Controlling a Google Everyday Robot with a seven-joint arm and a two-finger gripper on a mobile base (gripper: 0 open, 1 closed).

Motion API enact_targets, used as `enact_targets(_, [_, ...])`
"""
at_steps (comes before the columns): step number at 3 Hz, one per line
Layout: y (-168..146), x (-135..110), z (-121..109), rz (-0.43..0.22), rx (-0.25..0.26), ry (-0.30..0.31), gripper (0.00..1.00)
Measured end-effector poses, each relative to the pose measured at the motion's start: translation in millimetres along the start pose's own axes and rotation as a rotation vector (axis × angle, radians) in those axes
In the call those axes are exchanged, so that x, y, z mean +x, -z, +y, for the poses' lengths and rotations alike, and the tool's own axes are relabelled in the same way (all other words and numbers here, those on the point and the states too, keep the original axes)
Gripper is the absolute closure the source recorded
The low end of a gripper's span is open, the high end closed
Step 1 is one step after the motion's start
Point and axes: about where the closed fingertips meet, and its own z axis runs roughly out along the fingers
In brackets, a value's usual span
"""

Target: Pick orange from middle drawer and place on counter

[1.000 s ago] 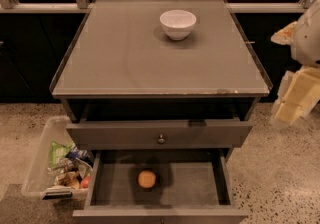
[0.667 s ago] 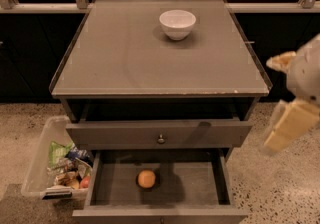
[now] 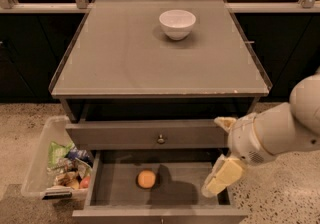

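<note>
Fruit sits low: the small round orange (image 3: 146,178) lies on the floor of the open dark grey middle drawer (image 3: 115,189). Our pale claw (image 3: 220,178) hangs over the drawer's right end, so the orange is to its left. The claw is fully open.

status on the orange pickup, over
Arm's gripper over right end of open middle drawer. The orange on drawer floor, left of gripper, not touched. Nothing between them.
</note>
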Motion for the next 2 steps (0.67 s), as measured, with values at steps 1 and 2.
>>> enact_targets(1, [-13.6, 7.2, -1.2, -0.007, -0.005, -0.016, 0.0])
enact_targets(2, [-20.5, 15.5, 2.2, -0.035, -0.005, -0.044, 0.0])
